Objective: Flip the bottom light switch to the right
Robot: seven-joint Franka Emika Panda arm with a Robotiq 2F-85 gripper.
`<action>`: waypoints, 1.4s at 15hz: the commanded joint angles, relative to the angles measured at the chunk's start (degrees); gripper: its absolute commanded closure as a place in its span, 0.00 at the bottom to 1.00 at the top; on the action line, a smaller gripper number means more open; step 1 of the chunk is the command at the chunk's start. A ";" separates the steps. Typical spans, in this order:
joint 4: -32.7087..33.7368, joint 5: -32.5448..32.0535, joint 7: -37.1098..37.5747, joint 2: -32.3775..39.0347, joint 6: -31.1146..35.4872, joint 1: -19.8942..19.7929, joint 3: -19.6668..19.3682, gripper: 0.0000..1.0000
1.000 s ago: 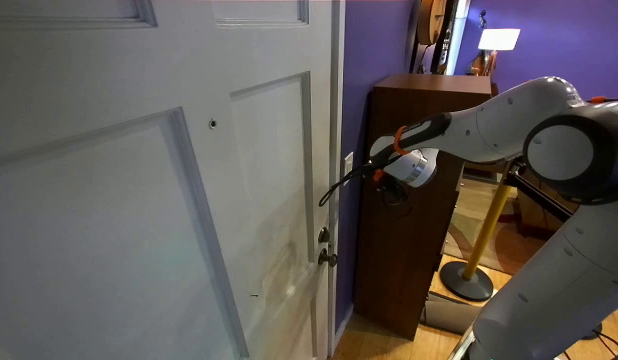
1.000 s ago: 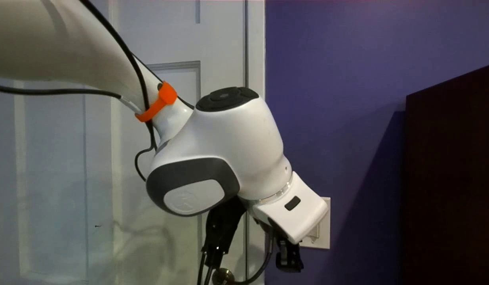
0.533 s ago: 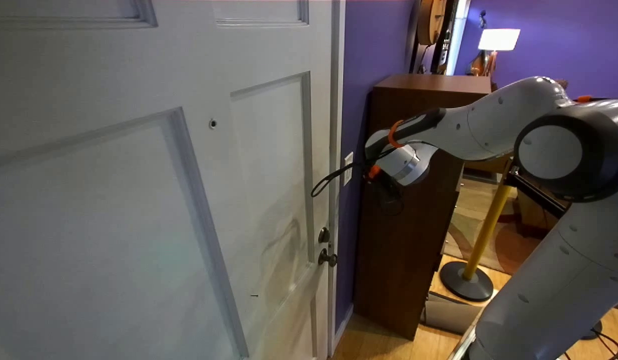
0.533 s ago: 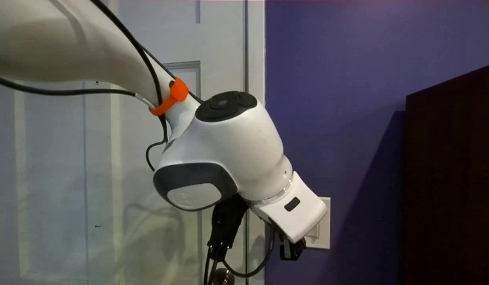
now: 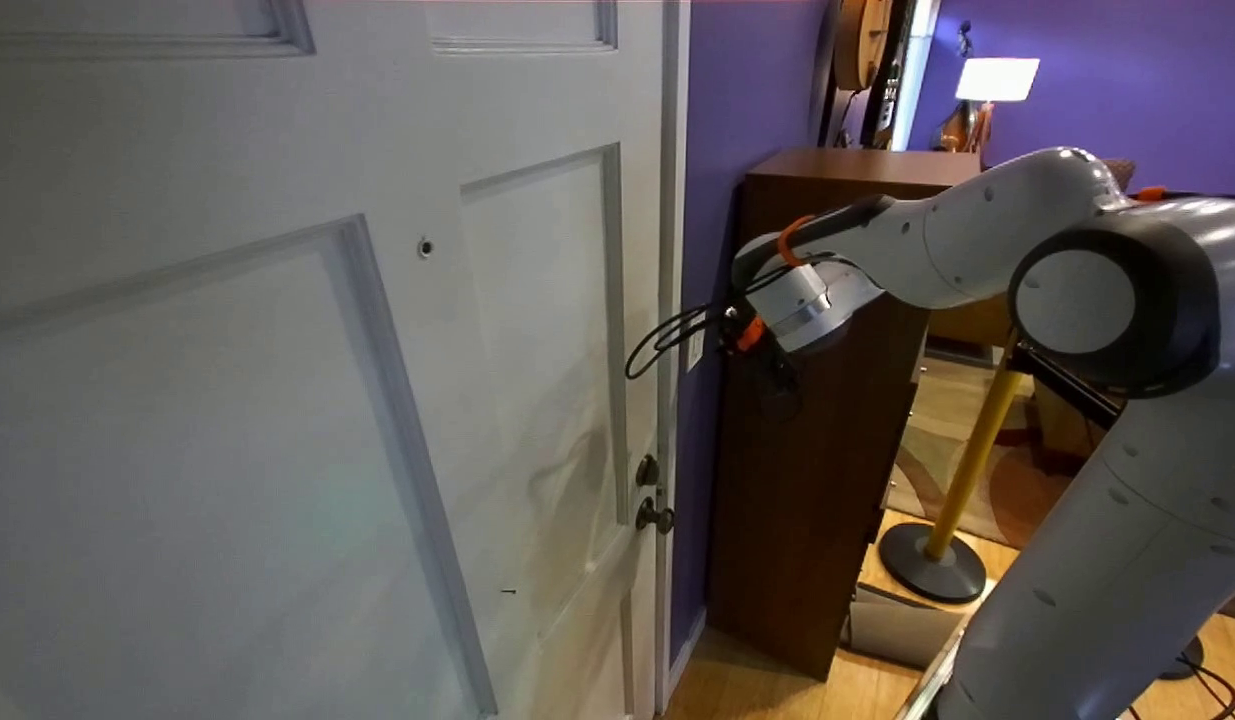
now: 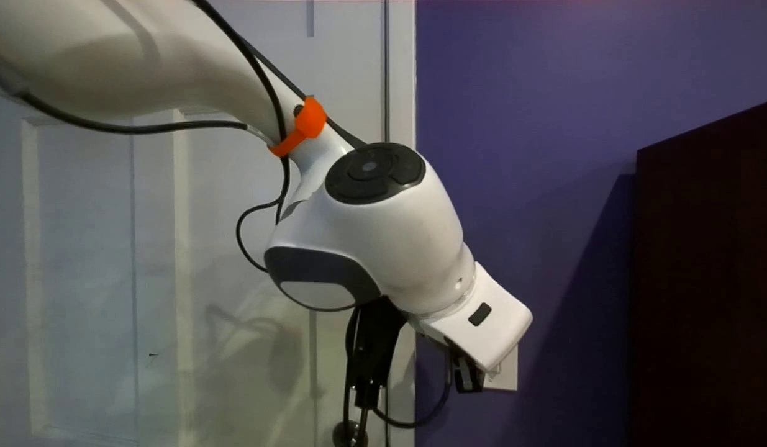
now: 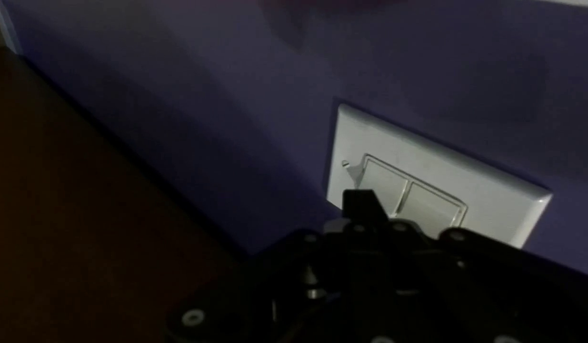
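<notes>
In the wrist view a white switch plate (image 7: 503,205) sits tilted on the purple wall, with two flat paddles side by side. The paddle at left, on the plate's floor-side end, is the bottom light switch (image 7: 383,182); the upper switch (image 7: 429,206) lies to its right. My gripper (image 7: 363,204) is shut with nothing between its fingers, its dark tip overlapping the bottom switch's lower-left corner. Contact cannot be told. In an exterior view the black fingers (image 6: 468,376) show just left of the plate's lower end (image 6: 508,372); the wrist hides most of the plate.
A white door (image 5: 547,300) with a knob (image 5: 655,515) and frame stands beside the plate. On its opposite side rises a tall brown cabinet (image 5: 807,450), close to the wrist. Loose black cables (image 5: 667,340) loop from the arm toward the door frame.
The wrist has moved up and slightly to the right in an exterior view, bringing the fingers nearer the plate's lower end there. The gripper has drawn from partly open to shut.
</notes>
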 commanded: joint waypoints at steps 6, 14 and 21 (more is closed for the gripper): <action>5.41 11.36 -11.98 5.91 -7.61 -0.49 -2.01 1.00; 5.68 10.17 -11.55 6.90 -7.79 -0.49 -2.04 0.99; 7.29 9.05 -12.11 7.51 -12.64 -1.01 -2.44 1.00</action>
